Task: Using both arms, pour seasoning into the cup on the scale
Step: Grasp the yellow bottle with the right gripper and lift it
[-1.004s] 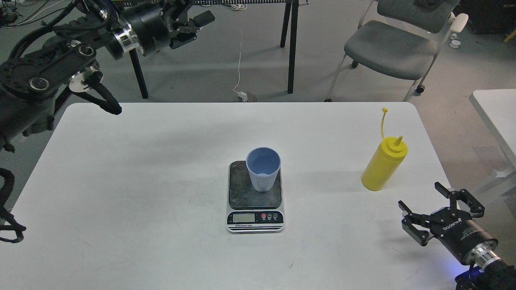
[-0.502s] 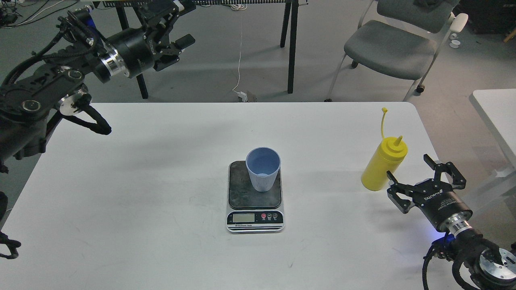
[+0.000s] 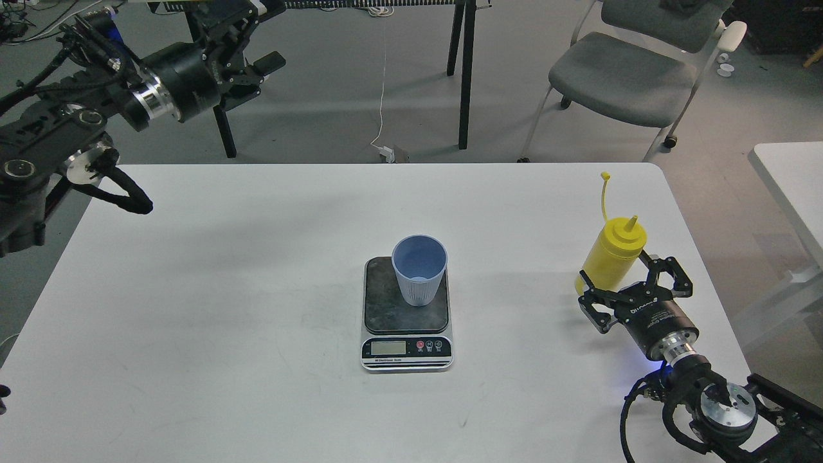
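The yellow seasoning bottle [image 3: 614,252] stands upright near the right edge of the white table [image 3: 212,289], its cap strap sticking up. My right gripper [image 3: 627,278] is open, with its fingers on either side of the bottle's lower part. I cannot tell if they touch it. The blue-grey ribbed cup [image 3: 420,270] stands upright on the dark platform of the scale [image 3: 406,347] at the table's middle. My left gripper [image 3: 262,37] is open and empty, raised beyond the table's far left corner.
A grey chair [image 3: 627,74] and black table legs [image 3: 466,71] stand on the floor behind the table. A second white table [image 3: 794,183] is at the right. The bottle is close to the table's right edge.
My right gripper has moved forward and left until its open fingers flank the bottle, which has shifted slightly left. My left arm has drawn back to the left.
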{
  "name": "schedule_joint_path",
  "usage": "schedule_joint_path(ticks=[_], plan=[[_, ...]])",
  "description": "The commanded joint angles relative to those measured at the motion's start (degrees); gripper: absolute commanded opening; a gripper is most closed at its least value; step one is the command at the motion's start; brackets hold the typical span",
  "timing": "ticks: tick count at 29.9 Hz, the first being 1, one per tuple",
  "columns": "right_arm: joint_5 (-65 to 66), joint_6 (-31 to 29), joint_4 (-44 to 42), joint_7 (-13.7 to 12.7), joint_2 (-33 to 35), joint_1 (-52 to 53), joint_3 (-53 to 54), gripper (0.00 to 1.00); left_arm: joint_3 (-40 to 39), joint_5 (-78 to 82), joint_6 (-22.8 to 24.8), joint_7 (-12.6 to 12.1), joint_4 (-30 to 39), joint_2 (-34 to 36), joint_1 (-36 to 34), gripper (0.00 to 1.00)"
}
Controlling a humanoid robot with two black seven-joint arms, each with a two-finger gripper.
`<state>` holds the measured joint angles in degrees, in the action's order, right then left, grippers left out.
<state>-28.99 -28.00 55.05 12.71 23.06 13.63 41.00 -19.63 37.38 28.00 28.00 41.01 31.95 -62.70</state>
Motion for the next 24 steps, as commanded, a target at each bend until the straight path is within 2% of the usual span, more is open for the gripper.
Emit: schedule_joint_path(ticks=[1,6,8,10,11,13,14,16,24], plan=[[0.3,0.0,-1.7,0.0,-1.4,1.5,0.1,0.99,0.0,0.0,0.0,0.0,0.0,0.3,0.1,0.96],[0.3,0.0,-3.1,0.0,-1.4,2.6,0.2,0.97,0.0,0.1,0.0,0.0,0.0,0.3,0.1,0.96],[0.3,0.0,-3.2,0.3,-1.4,2.6,0.3,0.88,0.0,0.1,0.0,0.0,0.0,0.2,0.1,0.96],[1.2,0.0,-3.2,1.7,-1.7,2.6,0.3,0.8,0.0,0.1,0.0,0.0,0.0,0.1,0.1,0.96],[2.3,0.0,-3.3,3.2,-1.8,2.6,0.3,0.76,0.0,0.1,0.0,0.0,0.0,0.1,0.1,0.96],[6.4,0.0,-3.4,8.3,-1.7,2.8,0.3,0.71,0.1,0.2,0.0,0.0,0.0,0.0,0.1,0.96],[9.4,0.0,-3.3,11.3,-1.7,3.0,0.2,0.64,0.0,0.2,0.0,0.0,0.0,0.0,0.1,0.96],[14.3,0.0,-3.3,15.3,-1.7,3.2,0.4,0.39,0.1,0.3,0.0,0.0,0.0,0.0,0.0,0.96],[18.6,0.0,-0.9,15.3,-1.1,3.7,0.4,0.38,0.1,0.3,0.0,0.0,0.0,-0.2,0.0,0.96]])
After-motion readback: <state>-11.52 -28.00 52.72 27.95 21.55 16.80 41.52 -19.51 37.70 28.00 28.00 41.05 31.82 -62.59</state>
